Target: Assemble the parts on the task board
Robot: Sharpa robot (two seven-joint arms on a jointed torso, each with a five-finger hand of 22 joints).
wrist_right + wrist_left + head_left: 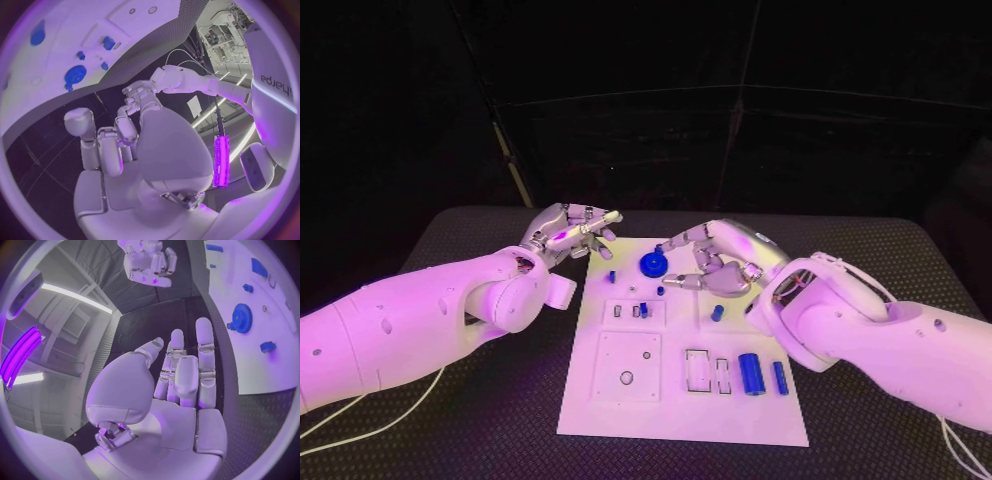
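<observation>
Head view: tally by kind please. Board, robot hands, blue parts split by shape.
Task board: 1
Robot hands: 2, left robot hand and right robot hand
Blue gear: 1
Blue cylinders: 2, thick cylinder and thin cylinder
Small blue pieces: 5 that I can make out
Total: 11

I count one white board (pixel 629 400) on the table (pixel 473 440), and two hands of mine over its far end, the left (pixel 568 233) and the right (pixel 708 262). One blue gear (pixel 653 264) sits on the board. Two blue cylinders stand side by side near the board's right edge, a thick one (pixel 750 374) and a thin one (pixel 780 377). The other small blue pieces near the gear are too small for me to count surely.
</observation>
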